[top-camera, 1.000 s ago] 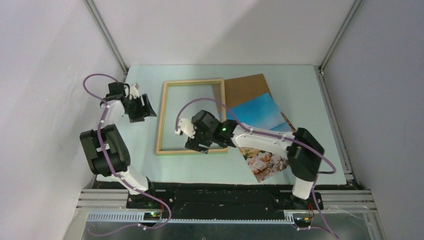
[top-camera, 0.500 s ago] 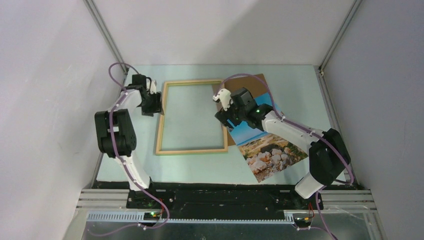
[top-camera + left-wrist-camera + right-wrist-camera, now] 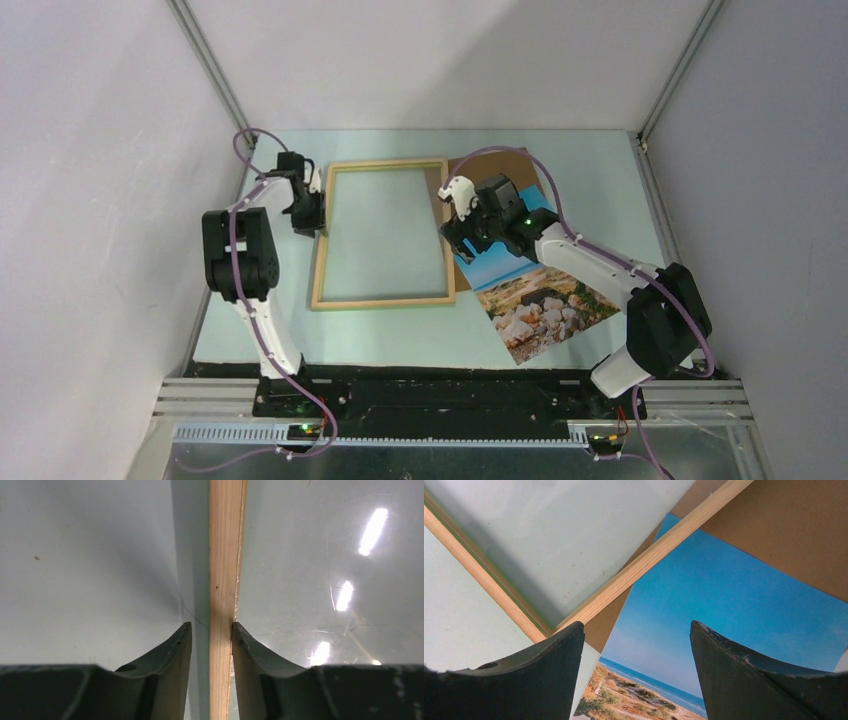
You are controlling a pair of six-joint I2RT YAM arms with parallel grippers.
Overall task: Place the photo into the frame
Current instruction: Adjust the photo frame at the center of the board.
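Nearest on the table (image 3: 400,340), the photo (image 3: 540,300) lies face up and askew, just right of the frame (image 3: 385,298), outside it. The frame lies flat with its pale wood side up. The right gripper (image 3: 462,238) hovers over the photo's blue sky beside the frame's right rail, fingers spread wide and holding nothing. The left gripper (image 3: 211,625) straddles the frame's left rail, one finger against the wood and the other just short, not clamped. Farthest back, the brown backing board (image 3: 495,168) lies under the photo's far end.
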